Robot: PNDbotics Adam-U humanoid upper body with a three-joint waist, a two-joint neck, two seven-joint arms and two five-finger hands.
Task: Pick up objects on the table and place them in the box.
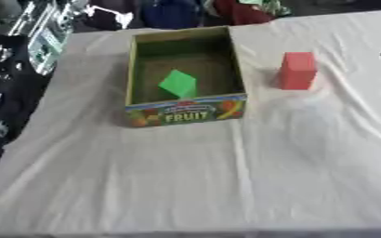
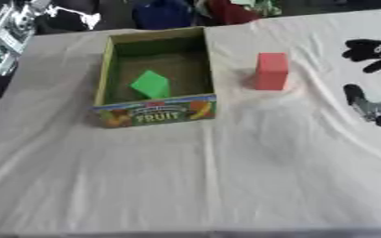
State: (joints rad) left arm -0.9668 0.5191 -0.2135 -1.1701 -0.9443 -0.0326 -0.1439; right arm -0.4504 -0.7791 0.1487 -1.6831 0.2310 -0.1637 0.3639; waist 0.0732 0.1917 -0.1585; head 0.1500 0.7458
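1. The box (image 1: 186,112), an open cardboard carton with "FRUIT" printed on its near wall, stood on the white-draped surface (image 1: 226,186). It serves here as the landmark. A green block (image 1: 178,83) already lay tilted inside it, close to the near wall.

2. Just right of the box, apart from its right wall and about level with the box's middle, the red block (image 2: 271,70) stood upright on the cloth, its long axis vertical. It appeared to be the one object not yet boxed.

3. Farther right of the box, well beyond the red block, the robot's right hand (image 2: 372,53) hovered at the edge of the right eye view, its dark fingers spread and holding nothing.

4. The red block lay to the left of that hand, between it and the box. The right hand looked much the nearer one, so the coming reach was probably leftward, then onward over the box's right wall.

5. The left hand appeared partly at the top left of both views.
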